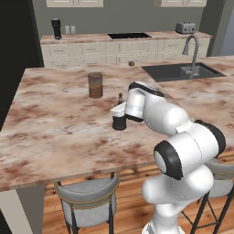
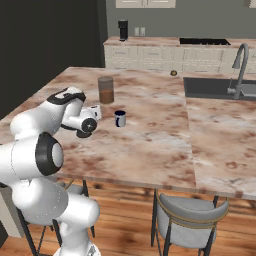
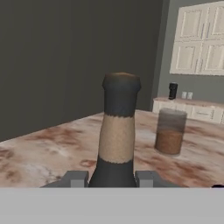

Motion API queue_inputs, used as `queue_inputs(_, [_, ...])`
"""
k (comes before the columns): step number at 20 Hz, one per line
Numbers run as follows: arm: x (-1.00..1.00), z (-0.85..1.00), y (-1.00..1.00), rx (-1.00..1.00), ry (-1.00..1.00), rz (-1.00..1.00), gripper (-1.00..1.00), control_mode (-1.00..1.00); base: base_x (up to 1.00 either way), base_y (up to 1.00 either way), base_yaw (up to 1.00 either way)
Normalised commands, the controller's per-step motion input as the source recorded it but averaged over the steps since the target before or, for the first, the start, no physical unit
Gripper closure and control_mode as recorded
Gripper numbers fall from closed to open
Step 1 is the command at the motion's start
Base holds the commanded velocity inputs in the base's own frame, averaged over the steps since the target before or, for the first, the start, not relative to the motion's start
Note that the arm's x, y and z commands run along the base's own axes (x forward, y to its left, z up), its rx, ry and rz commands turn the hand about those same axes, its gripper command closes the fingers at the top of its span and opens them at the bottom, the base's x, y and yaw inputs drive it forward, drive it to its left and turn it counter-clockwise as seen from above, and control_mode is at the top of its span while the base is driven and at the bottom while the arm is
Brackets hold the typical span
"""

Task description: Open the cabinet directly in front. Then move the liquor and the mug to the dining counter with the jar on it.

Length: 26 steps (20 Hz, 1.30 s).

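End effector (image 3: 112,178) was clamped on the liquor (image 3: 116,131): in the hand view its two fingers (image 3: 75,179) pressed against either side of the bottle's dark body just below the neck, and the bottle stood upright between them. From the left base view the neck of the liquor (image 1: 120,98) poked up just behind the white hand, over the middle of the bench (image 1: 55,132), a wide slab of brown-and-white marble (whether the bottle's base rested on the slab or hung just above it could not be told). The mug (image 2: 120,118) stood upright on the bench just beside the hand, toward the sink side; in the left base view the mug (image 1: 119,121) could not be clearly seen. The jar (image 1: 95,85), a clear cylinder with brown contents in its lower half, stood further in from the near edge, near the liquor but apart from it, and it appeared in the hand view as well (image 3: 170,131). A sink (image 1: 180,71) with a curved faucet (image 1: 193,50) was set into the far right corner of the bench. Two stools (image 1: 89,201) stood tucked under its near edge. Cream cabinet doors (image 3: 199,41) hung on the far wall, shut.
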Motion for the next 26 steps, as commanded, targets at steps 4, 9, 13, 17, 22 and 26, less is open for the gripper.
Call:
queue_inputs(4, [0.21, -0.33, 0.01, 0.0, -0.01, 0.0, 1.0, -1.0, 0.0, 0.0, 0.0])
queue_inputs(9, [0.36, -0.19, 0.0, 0.0, -0.03, 0.0, 1.0, -1.0, 0.0, 0.0, 0.0])
queue_inputs(13, [0.44, -0.13, 0.02, 0.0, -0.03, 0.0, 1.0, -1.0, 0.0, 0.0, 0.0])
queue_inputs(17, [0.43, -0.18, 0.05, 0.0, -0.04, 0.0, 1.0, -1.0, 0.0, 0.0, 0.0])
queue_inputs(22, [0.32, -0.24, 0.03, 0.0, -0.01, 0.0, 1.0, -1.0, 0.0, 0.0, 0.0])
queue_inputs(26, [0.16, -0.4, 0.0, 0.0, 0.0, 0.0, 1.0, -1.0, 0.0, 0.0, 0.0])
